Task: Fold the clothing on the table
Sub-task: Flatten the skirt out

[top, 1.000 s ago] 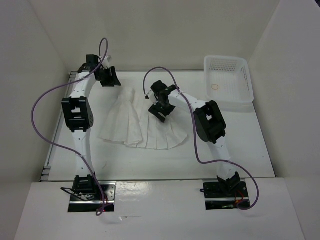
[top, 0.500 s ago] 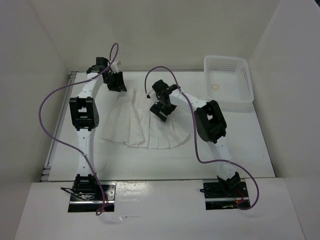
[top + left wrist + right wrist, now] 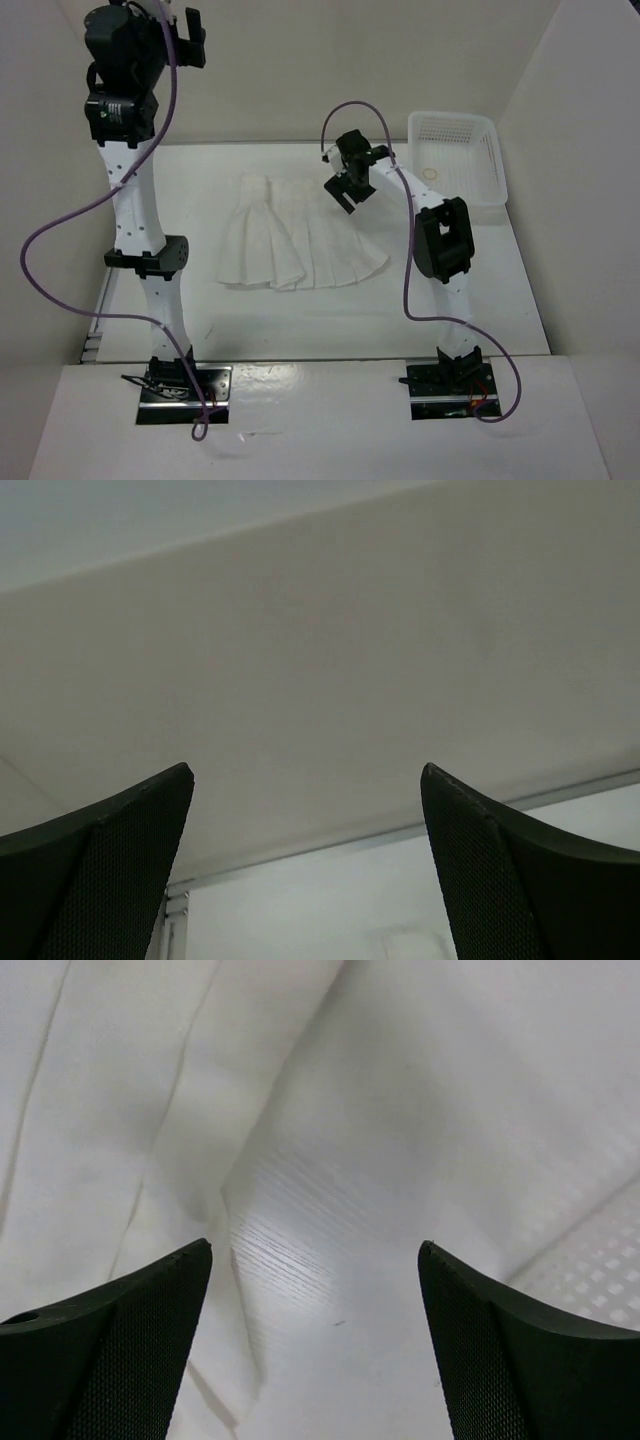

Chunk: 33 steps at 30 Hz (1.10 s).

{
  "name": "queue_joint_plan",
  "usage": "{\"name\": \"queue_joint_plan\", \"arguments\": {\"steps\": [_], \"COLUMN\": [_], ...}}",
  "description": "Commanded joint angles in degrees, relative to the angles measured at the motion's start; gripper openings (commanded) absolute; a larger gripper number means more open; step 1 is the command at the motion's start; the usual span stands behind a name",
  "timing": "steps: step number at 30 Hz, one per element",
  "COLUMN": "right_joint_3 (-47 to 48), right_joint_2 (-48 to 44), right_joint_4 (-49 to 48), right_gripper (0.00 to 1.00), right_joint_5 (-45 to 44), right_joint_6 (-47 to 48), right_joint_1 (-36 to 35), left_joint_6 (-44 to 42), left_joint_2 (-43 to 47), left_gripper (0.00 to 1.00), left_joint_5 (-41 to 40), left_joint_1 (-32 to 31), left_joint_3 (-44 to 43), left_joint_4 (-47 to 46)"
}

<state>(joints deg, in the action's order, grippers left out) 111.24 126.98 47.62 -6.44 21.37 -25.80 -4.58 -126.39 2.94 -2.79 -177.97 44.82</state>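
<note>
Pleated white skirt point(image 3: 290, 240) lies flat mid-table point(image 3: 450, 290), narrow waist toward the far wall, flared hem toward the arm bases. Its left part looks folded over on itself, with a layered edge at the hem.

Left gripper point(image 3: 188, 22) is up high over the far-left corner, well apart from the skirt. In the left wrist view its claw point(image 3: 306, 770) is spread wide with nothing between the fingers point(image 3: 110, 860), facing only the back wall point(image 3: 320, 660).

Right gripper point(image 3: 344, 193) hangs low by the skirt's upper right edge, near the waist. In the right wrist view its claw point(image 3: 315, 1247) is also wide and holds nothing, with cloth point(image 3: 120, 1110) under the left finger and bare table in the gap. I can't tell if it touches the fabric.

White mesh basket point(image 3: 495, 175) sits at the far-right corner with a small ring point(image 3: 431, 173) inside.
</note>
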Motion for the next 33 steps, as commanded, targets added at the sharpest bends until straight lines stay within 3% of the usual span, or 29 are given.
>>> {"name": "queue_joint_plan", "arguments": {"steps": [1,4,9,14,18,22,26,28,29,30,31,32,33], "right_joint_3": [1.27,0.64,-1.80,-4.98,-5.60,-5.60,-5.60,-6.12,-7.43,-7.44,-8.31,-8.93,-8.94], "right_joint_2": [-5.60,-5.60,-6.83,-8.58,-8.59,-8.59,-9.73,-11.31,-12.18,-12.19,-12.19,-12.19,-12.19], "right_joint_4": [-0.50,-0.51,-0.51,-1.12,-1.12,-1.12,-1.12,-1.12,-1.12,-1.12,-1.73,-1.74,-1.74], "right_gripper": [0.88,0.88,0.88,0.88,0.89,0.89,0.89,0.89,0.89,0.89,0.89,0.89,0.89], "right_joint_5": [-0.68,-0.16,-0.15,-1.20,-1.21,-0.59,0.54,1.16,1.16,1.16,1.16,0.21,-0.41], "right_joint_6": [0.52,0.52,0.52,0.52,0.52,0.52,0.52,0.52,0.52,0.52,0.52,0.52,0.52], "right_joint_1": [-0.30,-0.30,-0.30,-0.30,-0.30,-0.30,-0.30,-0.30,-0.30,-0.30,-0.30,-0.30,-0.30], "left_joint_6": [-0.25,-0.78,-0.78,-0.08,-0.08,-0.08,-7.88,-13.15,-12.65,-10.91,-6.02,-4.49,-3.52], "left_joint_2": [-6.85,-12.11,-18.53,-19.07,-13.65,-4.68,4.29,10.00,16.89,21.40,26.23,31.07,38.16], "left_gripper": [1.00,1.00,1.00,1.00,1.00,1.00,1.00,1.00,1.00,1.00,1.00,1.00,1.00], "left_joint_5": [0.84,2.76,14.17,17.10,21.39,32.00,38.00,38.63,38.63,37.94,36.97,35.31,30.33], "left_joint_1": [-0.45,-1.08,-0.47,-0.47,1.81,6.29,9.72,11.74,12.80,15.24,16.14,16.15,16.15], "left_joint_3": [-1.84,0.77,2.80,6.66,10.00,17.64,26.70,35.63,42.20,60.19,70.29,79.53,87.02], "left_joint_4": [10.10,14.24,16.17,16.79,18.19,18.82,27.82,29.54,23.19,16.77,8.96,-5.56,-10.32]}}
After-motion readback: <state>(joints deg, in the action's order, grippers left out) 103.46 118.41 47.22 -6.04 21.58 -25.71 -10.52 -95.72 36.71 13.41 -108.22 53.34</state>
